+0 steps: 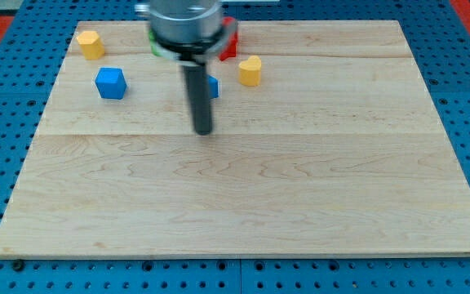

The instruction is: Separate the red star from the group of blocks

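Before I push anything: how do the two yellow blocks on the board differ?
The yellow block at the view's top left corner sits alone near the wooden board's edge; the yellow heart-shaped block lies right of centre, beside the cluster under the arm. The corner one looks angular, many-sided; the other has a notched, rounded top. My tip is far nearer the heart-shaped one. Both share colour and similar size.

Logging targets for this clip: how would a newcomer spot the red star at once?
Start at the wooden board and look along its top edge, just under the arm's round housing. The red star peeks out on the housing's right, mostly hidden. It is one of two red pieces; the yellow block sits lower right.
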